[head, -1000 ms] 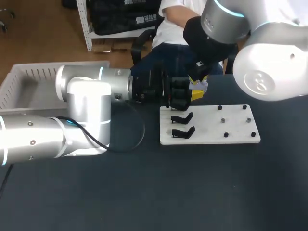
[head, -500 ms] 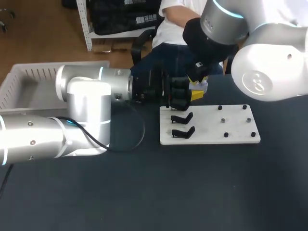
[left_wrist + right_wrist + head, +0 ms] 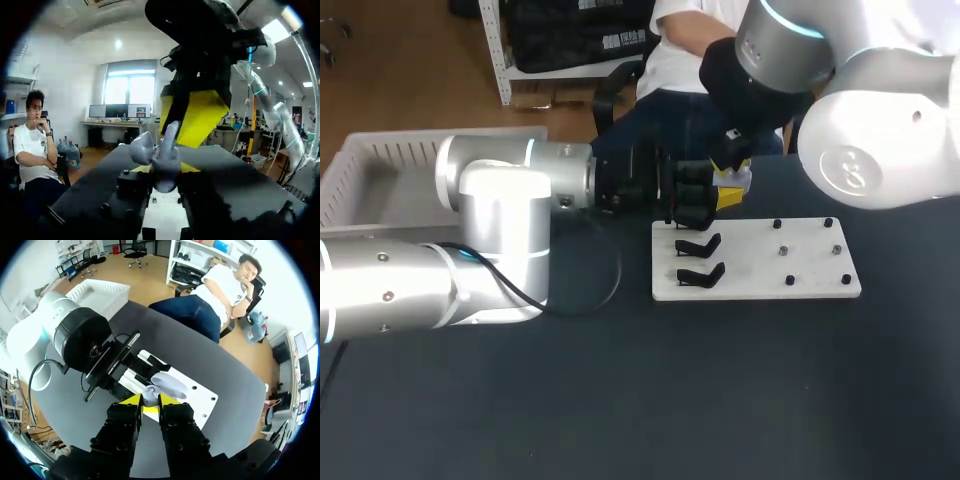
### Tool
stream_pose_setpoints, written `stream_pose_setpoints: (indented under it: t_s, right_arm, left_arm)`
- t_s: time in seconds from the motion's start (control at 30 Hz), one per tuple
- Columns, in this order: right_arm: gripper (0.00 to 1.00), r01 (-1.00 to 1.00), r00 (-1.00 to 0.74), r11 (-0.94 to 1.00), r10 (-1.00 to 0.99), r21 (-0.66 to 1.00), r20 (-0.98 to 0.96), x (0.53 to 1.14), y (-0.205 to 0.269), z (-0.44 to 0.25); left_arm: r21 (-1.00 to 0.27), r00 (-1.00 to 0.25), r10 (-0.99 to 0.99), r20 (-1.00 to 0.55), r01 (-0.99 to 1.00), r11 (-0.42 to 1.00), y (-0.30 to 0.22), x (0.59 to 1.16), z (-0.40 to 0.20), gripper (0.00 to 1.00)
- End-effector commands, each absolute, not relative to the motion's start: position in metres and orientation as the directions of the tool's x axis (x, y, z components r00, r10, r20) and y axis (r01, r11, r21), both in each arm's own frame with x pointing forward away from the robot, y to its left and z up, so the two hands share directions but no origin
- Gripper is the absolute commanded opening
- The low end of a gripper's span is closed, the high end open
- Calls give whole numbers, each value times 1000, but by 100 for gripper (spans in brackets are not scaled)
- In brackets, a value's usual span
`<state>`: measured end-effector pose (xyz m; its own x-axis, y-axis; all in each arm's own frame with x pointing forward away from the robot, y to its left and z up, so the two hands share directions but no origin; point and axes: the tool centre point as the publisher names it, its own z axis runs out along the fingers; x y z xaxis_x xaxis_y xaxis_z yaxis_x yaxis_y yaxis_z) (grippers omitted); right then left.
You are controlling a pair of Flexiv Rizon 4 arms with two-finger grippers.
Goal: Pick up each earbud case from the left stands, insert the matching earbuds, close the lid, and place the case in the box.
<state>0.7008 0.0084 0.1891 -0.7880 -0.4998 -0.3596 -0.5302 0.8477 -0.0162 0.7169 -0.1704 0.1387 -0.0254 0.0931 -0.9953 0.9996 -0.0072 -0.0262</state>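
Note:
A pale lavender earbud case [image 3: 165, 167] stands with its lid [image 3: 142, 147] open, and my left gripper [image 3: 165, 175] is shut on it from both sides. In the head view the left gripper [image 3: 695, 205] holds the case [image 3: 736, 178] above the back left corner of the white board [image 3: 755, 262]. My right gripper [image 3: 150, 401] comes down from above, its yellow tips [image 3: 728, 195] right over the open case [image 3: 167, 381]. It is shut on a small white earbud [image 3: 149, 390]. Two black stands [image 3: 698, 245] on the board are empty.
Several small dark pegs [image 3: 783, 250] sit on the right half of the board. A white basket [image 3: 380, 180] stands at the table's far left, behind my left arm. Dark table [image 3: 720, 400] lies open in front of the board.

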Motion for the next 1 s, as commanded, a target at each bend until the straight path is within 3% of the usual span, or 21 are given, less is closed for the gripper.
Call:
stream_pose_setpoints:
  t_s: [0.03,1.0]
  right_arm:
    - [0,-529,-789,849,-499,-18,-357,700,9,187]
    - [1,-543,-790,840,-520,-26,-324,702,10,182]
  left_arm:
    - [-22,-22,89,-996,1000,0,-171,715,138,0]
    - [-22,-22,89,-996,1000,0,-171,715,138,0]
